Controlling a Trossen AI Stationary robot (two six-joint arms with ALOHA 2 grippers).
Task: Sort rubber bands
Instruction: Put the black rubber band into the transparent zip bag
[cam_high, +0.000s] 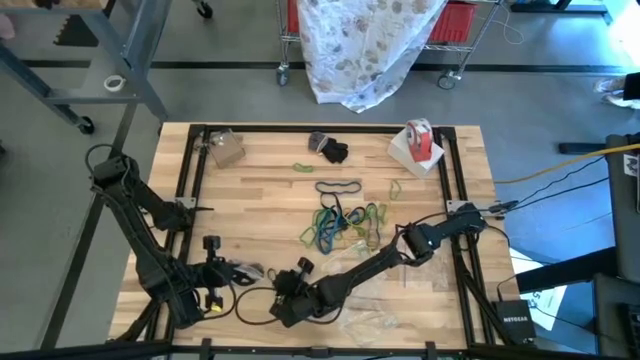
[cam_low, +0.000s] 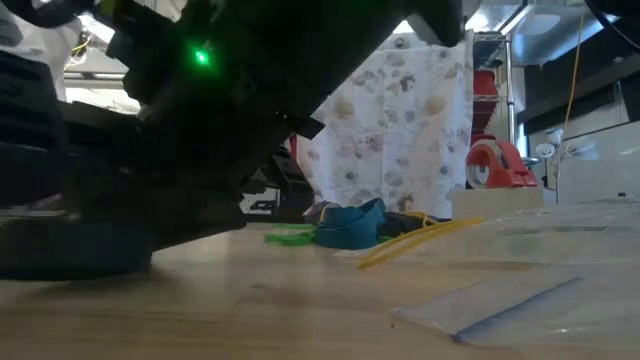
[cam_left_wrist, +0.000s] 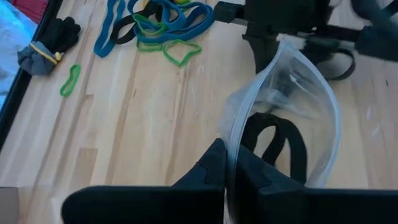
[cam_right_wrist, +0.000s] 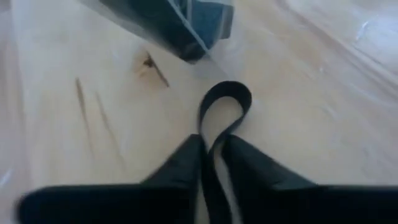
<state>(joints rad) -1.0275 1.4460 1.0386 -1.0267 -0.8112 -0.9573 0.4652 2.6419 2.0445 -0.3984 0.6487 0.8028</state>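
Note:
A loose pile of blue, green and yellow rubber bands (cam_high: 340, 225) lies mid-table, also seen in the left wrist view (cam_left_wrist: 155, 18). My left gripper (cam_left_wrist: 227, 155) is near the table's front edge, shut on a clear plastic bag (cam_left_wrist: 292, 93) whose mouth gapes open. My right gripper (cam_right_wrist: 211, 140) reaches into that mouth from the table's right, closing on a black rubber band (cam_right_wrist: 225, 102). A black loop (cam_left_wrist: 273, 143) shows through the bag's wall. My left gripper pinches the bag's rim (cam_left_wrist: 229, 140) between its two fingers, at one side of the open mouth. The rim stands up from the fingers and the mouth bows open beyond them. My right gripper is closing on the black band's strip (cam_right_wrist: 210, 149) between its two fingertips, slanting down. The band's rounded end (cam_right_wrist: 227, 93) sticks out past the fingertips as a small loop over the wood.
At the far edge are a red-and-white tape roll (cam_high: 418, 138), a dark bundle (cam_high: 330, 150) and a tan scrap (cam_high: 225, 148). Single green (cam_high: 302, 167) and black (cam_high: 338, 187) bands lie apart from the pile. More clear bags (cam_high: 370, 320) lie near the front right.

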